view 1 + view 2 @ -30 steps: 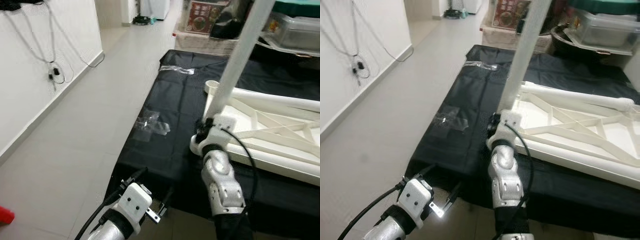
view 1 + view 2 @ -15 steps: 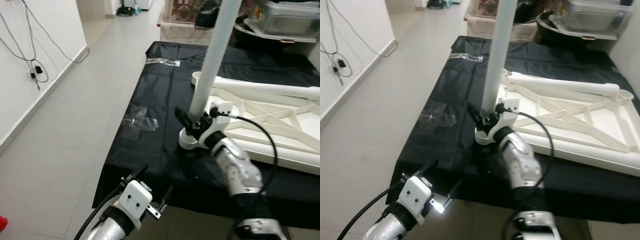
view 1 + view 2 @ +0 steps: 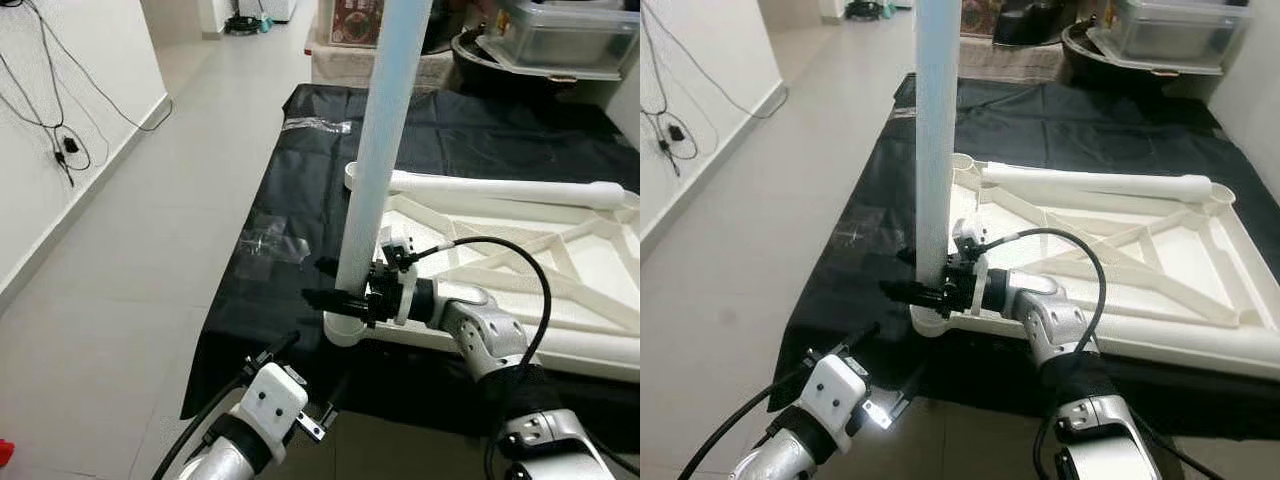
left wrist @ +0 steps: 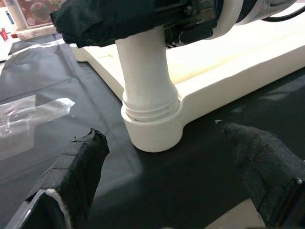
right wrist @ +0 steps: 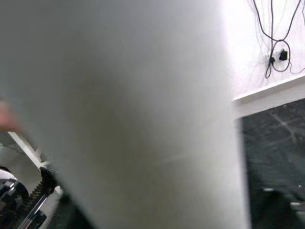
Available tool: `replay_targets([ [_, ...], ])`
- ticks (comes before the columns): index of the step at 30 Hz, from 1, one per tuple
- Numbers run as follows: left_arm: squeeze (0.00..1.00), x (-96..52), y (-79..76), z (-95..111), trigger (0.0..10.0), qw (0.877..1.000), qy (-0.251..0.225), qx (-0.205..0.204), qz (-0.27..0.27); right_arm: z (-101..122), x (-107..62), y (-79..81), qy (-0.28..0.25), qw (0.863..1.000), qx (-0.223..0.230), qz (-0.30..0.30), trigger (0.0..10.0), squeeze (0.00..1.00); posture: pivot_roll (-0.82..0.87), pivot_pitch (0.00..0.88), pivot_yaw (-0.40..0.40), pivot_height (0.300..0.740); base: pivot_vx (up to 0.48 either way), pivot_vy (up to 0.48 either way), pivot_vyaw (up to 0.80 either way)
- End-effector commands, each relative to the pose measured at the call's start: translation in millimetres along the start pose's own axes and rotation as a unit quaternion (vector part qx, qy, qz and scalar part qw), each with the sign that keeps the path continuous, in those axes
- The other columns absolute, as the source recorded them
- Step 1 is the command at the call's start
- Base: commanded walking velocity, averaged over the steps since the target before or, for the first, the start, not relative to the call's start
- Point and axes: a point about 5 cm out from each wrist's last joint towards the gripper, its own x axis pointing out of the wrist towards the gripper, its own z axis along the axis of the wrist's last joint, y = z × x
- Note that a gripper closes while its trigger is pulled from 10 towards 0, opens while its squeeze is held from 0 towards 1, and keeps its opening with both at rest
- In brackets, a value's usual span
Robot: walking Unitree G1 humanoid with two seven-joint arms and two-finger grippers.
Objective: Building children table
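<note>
The white children's table frame (image 3: 520,250) lies upside down on a black sheet (image 3: 300,190). A white table leg (image 3: 385,130) stands upright in its near left corner socket (image 4: 152,129). My right gripper (image 3: 332,283) reaches in from the right and is shut on the leg just above the socket; the leg's surface (image 5: 119,114) sits right in front of the right wrist camera. A second leg (image 3: 500,187) lies along the frame's far side. My left gripper (image 4: 167,191) hangs open, low before the sheet's front edge, facing the socket.
Strips of clear tape lie on the sheet left of the leg, another (image 3: 315,125) farther back. Boxes and a storage bin (image 3: 560,35) crowd the far end. The tiled floor (image 3: 120,290) on the left is open, with cables on the white wall (image 3: 60,150).
The view has shifted. The leg still stands upright in the socket. My right arm has swung round and now holds it from the right. The left arm has not moved.
</note>
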Motion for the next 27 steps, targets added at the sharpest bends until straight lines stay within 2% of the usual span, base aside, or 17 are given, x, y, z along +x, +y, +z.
replay_targets([
  [1, 0.0, -2.5, -2.7, -6.0, 10.0, 1.0, 0.015, -0.003, -0.006, -4.0, 6.9, 5.3, 0.006, 1.0, 0.001, 0.026, 0.0, 0.0, 0.1, 0.125, -0.052, 0.74, 0.0, 0.0, 0.0],
  [6, 0.0, -2.9, -3.2, -6.6, 10.0, 1.0, 0.016, -0.003, -0.005, -2.9, 6.7, -0.1, -0.018, 0.999, -0.019, -0.044, 0.0, 0.0, 0.1, 0.122, -0.051, 0.74, 0.0, 0.0, 0.0],
  [7, 0.0, -3.1, -3.3, -6.7, 10.0, 1.0, 0.016, -0.004, -0.006, -3.6, 8.6, -6.2, -0.029, 0.993, -0.025, -0.115, 0.0, 0.0, 0.09, 0.12, -0.045, 0.74, 0.0, 0.0, 0.0],
  [9, 0.0, -3.3, -3.3, -6.8, 10.0, 1.0, 0.016, -0.004, -0.006, -4.2, 9.5, -10.7, -0.037, 0.985, -0.029, -0.165, 0.0, 0.0, 0.09, 0.119, -0.043, 0.74, 0.0, 0.0, 0.0],
  [10, 0.0, -3.6, -3.2, -7.1, 10.0, 1.0, 0.016, -0.004, -0.007, -4.3, 6.7, -19.3, -0.047, 0.96, -0.039, -0.274, 0.0, 0.0, 0.09, 0.119, -0.042, 0.74, 0.0, 0.0, 0.0],
  [12, 0.0, -3.8, -3.0, -7.5, 10.0, 1.0, 0.017, -0.005, -0.01, -3.8, -3.2, -28.5, -0.06, 0.906, -0.05, -0.416, 0.0, 0.0, 0.08, 0.116, -0.035, 0.74, 0.0, 0.0, 0.0],
  [13, 0.0, -3.8, -3.0, -7.5, 10.0, 1.0, 0.017, -0.005, -0.01, -3.8, -3.2, -28.5, -0.06, 0.906, -0.05, -0.416, 0.0, 0.0, 0.08, 0.116, -0.035, 0.74, 0.0, 0.0, 0.0],
  [14, 0.0, -3.8, -2.8, -7.6, 10.0, 1.0, 0.017, -0.004, -0.011, -3.4, -7.9, -30.5, -0.063, 0.885, -0.054, -0.458, 0.0, 0.0, 0.08, 0.116, -0.035, 0.74, 0.0, 0.0, 0.0],
  [15, 0.0, -3.8, -2.8, -7.6, 10.0, 1.0, 0.017, -0.004, -0.011, -3.4, -7.9, -30.5, -0.063, 0.885, -0.054, -0.458, 0.0, 0.0, 0.08, 0.116, -0.035, 0.74, 0.0, 0.0, 0.0],
  [16, 0.0, -3.5, -3.1, -7.9, 10.0, 1.0, 0.017, -0.004, -0.012, -3.9, -17.4, -32.0, -0.067, 0.851, -0.051, -0.519, 0.0, 0.0, 0.08, 0.113, -0.034, 0.74, 0.0, 0.0, 0.0],
  [17, 0.0, -3.1, -3.1, -7.9, 10.0, 1.0, 0.017, -0.003, -0.014, -4.3, -27.8, -29.7, -0.074, 0.805, -0.048, -0.587, 0.0, 0.0, 0.09, 0.117, -0.036, 0.74, 0.0, 0.0, 0.0],
  [19, 0.0, -3.1, -3.1, -7.9, 10.0, 1.0, 0.017, -0.003, -0.014, -4.3, -27.8, -29.7, -0.074, 0.805, -0.048, -0.587, 0.0, 0.0, 0.09, 0.117, -0.036, 0.74, 0.0, 0.0, 0.0],
  [20, 0.0, -2.9, -3.1, -7.9, 10.0, 1.0, 0.017, -0.003, -0.015, -4.8, -35.2, -27.1, -0.078, 0.772, -0.046, -0.629, 0.0, 0.0, 0.09, 0.117, -0.036, 0.74, 0.0, 0.0, 0.0],
  [21, 0.0, -2.1, -3.2, -7.8, 10.0, 1.0, 0.017, -0.001, -0.017, -7.2, -37.1, -12.0, -0.097, 0.721, -0.042, -0.684, 0.0, 0.0, 0.09, 0.122, -0.042, 0.74, 0.0, 0.0, 0.0],
  [25, 0.0, -1.6, -3.1, -7.9, 10.0, 1.0, 0.017, 0.0, -0.017, -9.7, -32.6, -5.3, -0.103, 0.708, -0.035, -0.698, 0.0, 0.0, 0.09, 0.122, -0.043, 0.74, 0.0, 0.0, 0.0],
  [26, 0.0, -1.2, -2.9, -7.7, 10.0, 1.0, 0.016, 0.001, -0.017, -13.7, -26.4, -0.7, -0.102, 0.697, -0.028, -0.709, 0.0, 0.0, 0.09, 0.127, -0.045, 0.74, 0.0, 0.0, 0.0],
  [27, 0.0, -1.0, -2.9, -7.4, 10.0, 1.0, 0.016, 0.001, -0.016, -14.4, -15.4, 1.3, -0.119, 0.711, -0.011, -0.693, 5.7, 0.0, 0.09, 0.128, -0.046, 0.74, 0.0, 0.0, 0.0],
])
